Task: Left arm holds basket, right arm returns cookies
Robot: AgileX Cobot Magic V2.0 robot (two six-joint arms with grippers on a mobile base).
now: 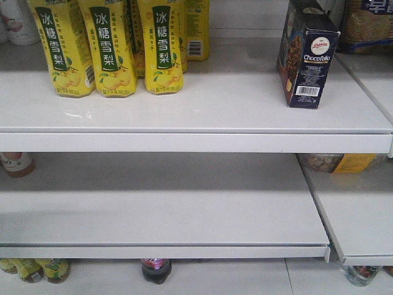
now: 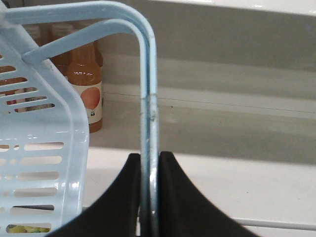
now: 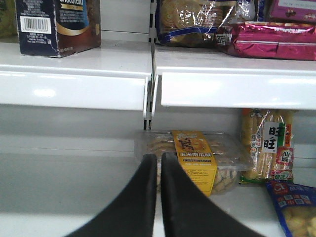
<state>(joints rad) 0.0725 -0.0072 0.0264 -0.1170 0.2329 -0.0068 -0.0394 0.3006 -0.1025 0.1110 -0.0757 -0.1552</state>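
The cookies (image 1: 307, 58), a tall dark navy "Chocofallo" box, stand upright on the upper white shelf (image 1: 245, 117) at the right; the same cookies (image 3: 57, 24) show at the top left of the right wrist view. My right gripper (image 3: 159, 163) is shut with nothing between its fingers, below and to the right of the box, level with the lower shelf. The light blue basket (image 2: 39, 148) fills the left of the left wrist view. My left gripper (image 2: 149, 160) is shut on the basket's two hoop handles (image 2: 149, 98). Neither arm appears in the front view.
Yellow pear-drink bottles (image 1: 110, 46) line the upper shelf at left. A clear cookie tray with a yellow label (image 3: 197, 160), snack sticks (image 3: 269, 145) and a blue bag (image 3: 294, 207) lie on the lower right shelf. Snack bags (image 3: 271, 37) sit upper right. Orange juice bottles (image 2: 86, 84) stand behind the basket.
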